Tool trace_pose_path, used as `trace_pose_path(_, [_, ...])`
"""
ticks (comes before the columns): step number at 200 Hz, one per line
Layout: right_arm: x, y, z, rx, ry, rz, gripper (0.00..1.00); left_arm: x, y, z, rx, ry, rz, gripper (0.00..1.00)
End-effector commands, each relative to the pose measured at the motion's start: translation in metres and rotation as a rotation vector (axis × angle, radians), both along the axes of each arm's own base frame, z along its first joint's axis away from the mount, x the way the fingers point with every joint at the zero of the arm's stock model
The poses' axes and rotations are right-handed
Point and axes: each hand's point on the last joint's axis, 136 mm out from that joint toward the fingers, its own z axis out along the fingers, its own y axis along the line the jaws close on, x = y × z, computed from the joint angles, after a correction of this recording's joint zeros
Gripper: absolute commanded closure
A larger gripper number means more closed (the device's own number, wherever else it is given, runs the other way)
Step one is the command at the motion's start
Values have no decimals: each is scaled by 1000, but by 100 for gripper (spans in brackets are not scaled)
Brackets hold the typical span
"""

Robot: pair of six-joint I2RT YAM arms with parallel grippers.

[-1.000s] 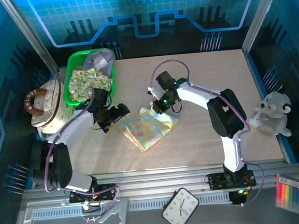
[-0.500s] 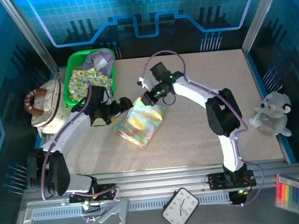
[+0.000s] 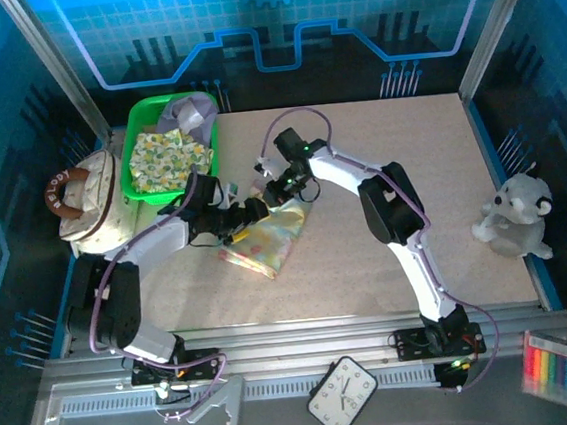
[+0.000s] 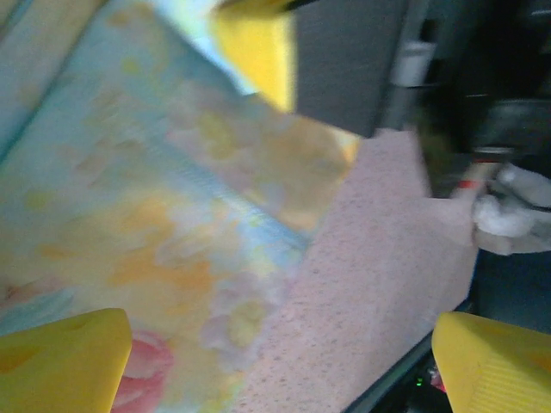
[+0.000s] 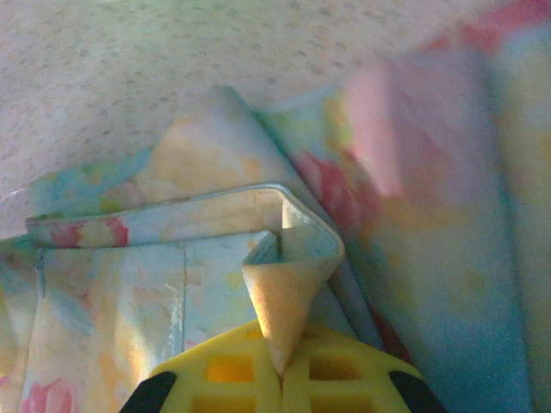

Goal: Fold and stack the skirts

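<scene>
Right of green bin [image 3: 132,137], pastel floral skirt [image 3: 266,242] lies narrower than a second ago. My right gripper [image 3: 277,193], pinching hem corner, has carried far edge binward. My left gripper [image 3: 247,214] hovers over the cloth, spread wide, grasping nothing. Fold nearly laid, I judge. Bin wall close; bare table [image 3: 439,157] away from bin gives room.
</scene>
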Motion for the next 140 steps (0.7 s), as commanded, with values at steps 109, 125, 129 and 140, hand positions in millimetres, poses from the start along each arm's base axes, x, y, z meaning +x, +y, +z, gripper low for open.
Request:
trace_pose_path(109, [-85, -32, 59, 134, 7, -392, 100, 21, 16, 52, 176, -124, -55, 1])
trace_pose_path(125, [-79, -20, 77, 164, -60, -283, 100, 17, 38, 36, 263, -54, 51, 4])
trace_pose_path(129, [-79, -16, 82, 174, -75, -251, 100, 15, 45, 32, 284, -31, 81, 5])
trace_pose_path(140, [-78, -8, 91, 195, -111, -179, 100, 9, 55, 23, 304, 5, 128, 9])
